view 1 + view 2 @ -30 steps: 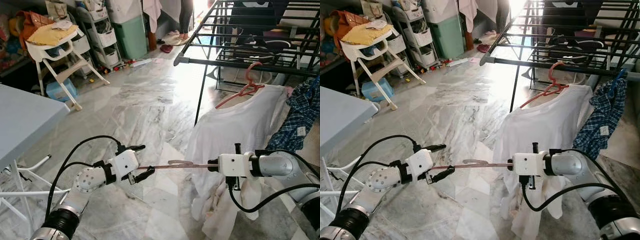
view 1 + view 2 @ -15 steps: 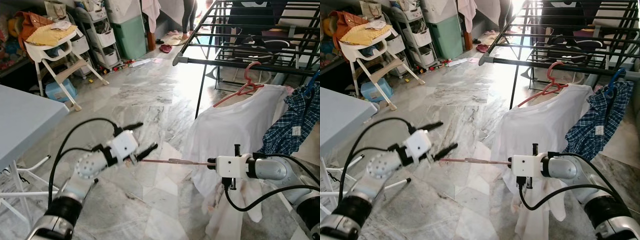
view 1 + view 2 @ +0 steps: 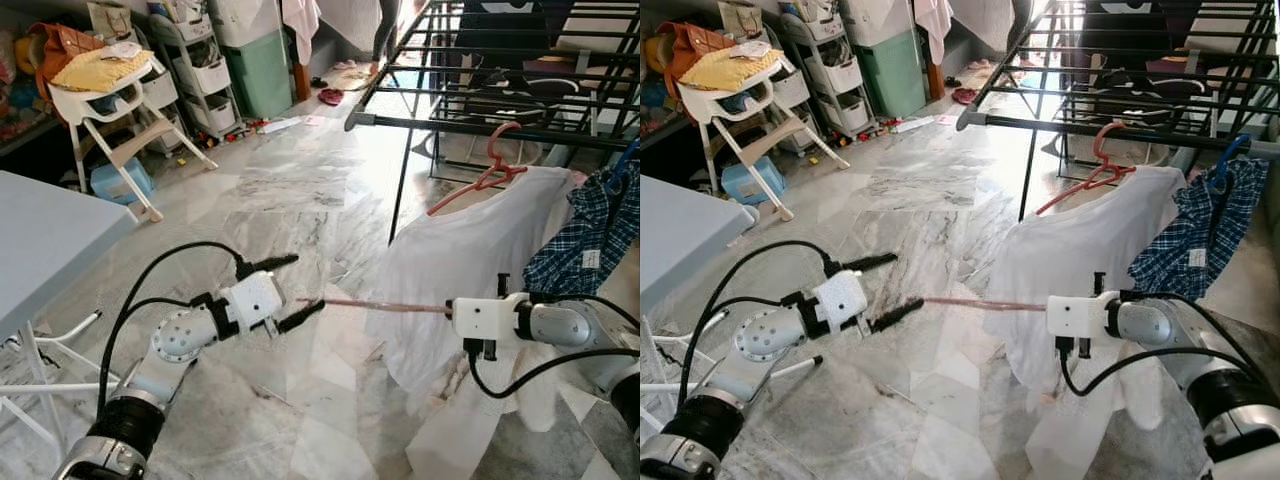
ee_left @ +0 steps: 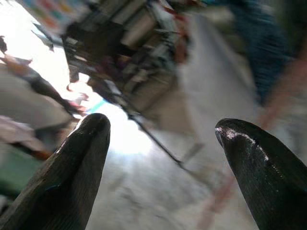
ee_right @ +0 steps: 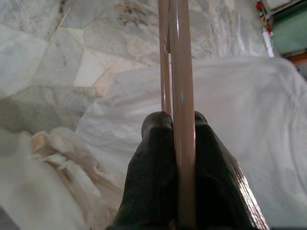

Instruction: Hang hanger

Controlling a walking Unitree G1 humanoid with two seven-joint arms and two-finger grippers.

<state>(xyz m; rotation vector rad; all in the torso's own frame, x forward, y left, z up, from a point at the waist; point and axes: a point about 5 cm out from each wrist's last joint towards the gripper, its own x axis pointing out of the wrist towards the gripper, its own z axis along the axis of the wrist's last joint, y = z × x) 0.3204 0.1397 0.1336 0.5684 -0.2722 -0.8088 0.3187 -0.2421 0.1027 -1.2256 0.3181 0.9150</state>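
Marble floor (image 3: 290,190), grey-veined, runs from a cluttered wall with a white high chair (image 3: 105,95) to a black drying rack (image 3: 500,60). A grey desk (image 3: 40,240) edge sits at the robot's left.

Task item: a thin pink hanger (image 3: 375,306), seen nearly edge-on as a slim rod held level above the floor. Right end effector (image 5: 175,127) is closed tight on one end of it, both black fingers pressed against the pink bar. The hanger's free end points toward the left end effector (image 3: 298,290) and lies just short of its lower finger. Left end effector is spread wide and holds nothing; the left wrist view is blurred.

On the rack, a white shirt (image 3: 470,250) hangs on a red hanger (image 3: 485,178), beside a blue plaid shirt (image 3: 590,240).

Change versus 1.0 s ago: the left end effector was already open then, with the hanger's near end by its lower finger; it is still open. The right arm has drawn back toward the shirt.
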